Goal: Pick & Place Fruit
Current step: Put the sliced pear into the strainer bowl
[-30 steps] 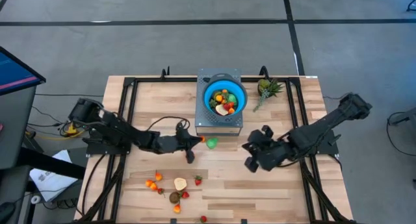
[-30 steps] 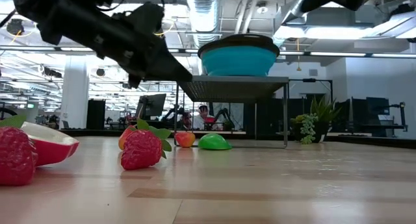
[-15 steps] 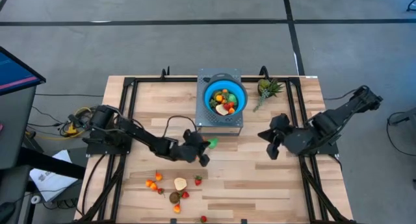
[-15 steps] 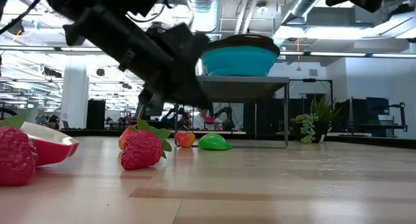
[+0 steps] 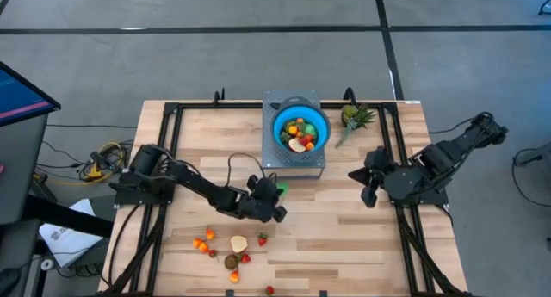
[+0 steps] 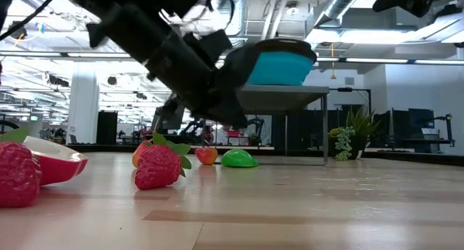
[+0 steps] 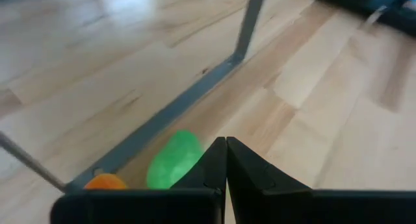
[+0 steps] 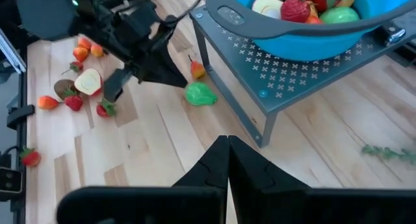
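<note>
The round blue plastic bowl (image 5: 300, 129) already holds several small toy fruits (image 5: 298, 133); more (image 5: 231, 247) lie on the wooden table. The left gripper (image 5: 274, 211), jaws pressed together, empty, hovers just beside a green fruit (image 7: 173, 159). The right gripper (image 5: 368, 192), jaws also together, waits well apart.

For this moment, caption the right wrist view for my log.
Left gripper hangs by the green fruit beside the bowl stand; more fruit lies beyond.

Green fruit (image 7: 173, 160) and orange fruit (image 7: 106, 181) lie on the table just ahead of the closed left gripper (image 7: 225, 146), a loose cluster (image 5: 228, 248) lies behind it, and more fill the bowl (image 8: 300, 8).
</note>
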`<state>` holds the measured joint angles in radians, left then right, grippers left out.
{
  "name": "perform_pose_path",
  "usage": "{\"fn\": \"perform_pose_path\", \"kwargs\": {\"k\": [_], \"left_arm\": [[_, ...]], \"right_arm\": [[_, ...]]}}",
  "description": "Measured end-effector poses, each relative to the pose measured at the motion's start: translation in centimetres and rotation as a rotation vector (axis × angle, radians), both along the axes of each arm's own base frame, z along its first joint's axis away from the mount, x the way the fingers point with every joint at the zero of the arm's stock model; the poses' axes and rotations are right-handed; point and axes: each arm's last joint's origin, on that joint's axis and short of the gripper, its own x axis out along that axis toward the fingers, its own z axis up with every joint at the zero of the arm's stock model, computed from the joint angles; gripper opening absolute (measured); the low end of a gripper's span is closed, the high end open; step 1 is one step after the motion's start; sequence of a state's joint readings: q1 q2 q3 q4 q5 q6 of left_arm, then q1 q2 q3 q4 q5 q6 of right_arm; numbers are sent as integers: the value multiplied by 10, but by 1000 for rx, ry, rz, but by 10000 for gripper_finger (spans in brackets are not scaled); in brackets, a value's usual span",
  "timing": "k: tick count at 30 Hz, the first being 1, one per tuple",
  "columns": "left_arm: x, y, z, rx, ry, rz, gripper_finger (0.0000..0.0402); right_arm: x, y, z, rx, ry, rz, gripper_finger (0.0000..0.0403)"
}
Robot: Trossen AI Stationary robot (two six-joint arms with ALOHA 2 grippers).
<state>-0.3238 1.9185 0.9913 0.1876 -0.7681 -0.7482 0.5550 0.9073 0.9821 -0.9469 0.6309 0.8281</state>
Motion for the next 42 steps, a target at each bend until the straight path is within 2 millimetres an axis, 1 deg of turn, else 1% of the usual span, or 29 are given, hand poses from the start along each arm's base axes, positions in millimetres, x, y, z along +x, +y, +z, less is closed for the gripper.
{"fn": "perform_pose_path", "kwargs": {"k": [3, 6, 10, 15, 17, 19, 24, 29, 34, 37, 39, 42], "left_arm": [[-7, -10, 16, 15, -32, -2, 1], [-13, -17, 28, -23, -81, 18, 1], [-18, -27, 32, -65, -173, 101, 1], [-20, -34, 34, -171, -252, 151, 1], [-17, -39, 41, -196, -281, 150, 1], [-11, -46, 53, -206, -311, 129, 1], [-2, -58, 77, -135, -309, 51, 1], [-1, -68, 88, -152, -331, 23, 1], [2, -86, 102, -198, -390, 7, 1], [7, -103, 106, -203, -410, -6, 1], [13, -116, 103, -206, -410, -23, 1], [26, -133, 93, -210, -419, -20, 1]], "right_arm": [[-1, 1, 0, -17, 6, 25, 0], [-2, 3, 0, -21, 10, 40, 0], [-3, 5, 0, -22, 12, 54, 0], [-4, 5, -1, -31, 26, 59, 0], [-5, 5, -2, -35, 32, 59, 0], [-6, 4, -2, -37, 35, 58, 0], [-7, 3, -1, -34, 31, 58, 0], [-9, 2, 0, -46, 29, 72, 0], [-10, 1, -1, -113, 61, 121, 0], [-14, -2, -1, -131, 83, 131, 0], [-19, -4, 0, -125, 82, 143, 0], [-26, -6, 3, -121, 72, 174, 0]]}}
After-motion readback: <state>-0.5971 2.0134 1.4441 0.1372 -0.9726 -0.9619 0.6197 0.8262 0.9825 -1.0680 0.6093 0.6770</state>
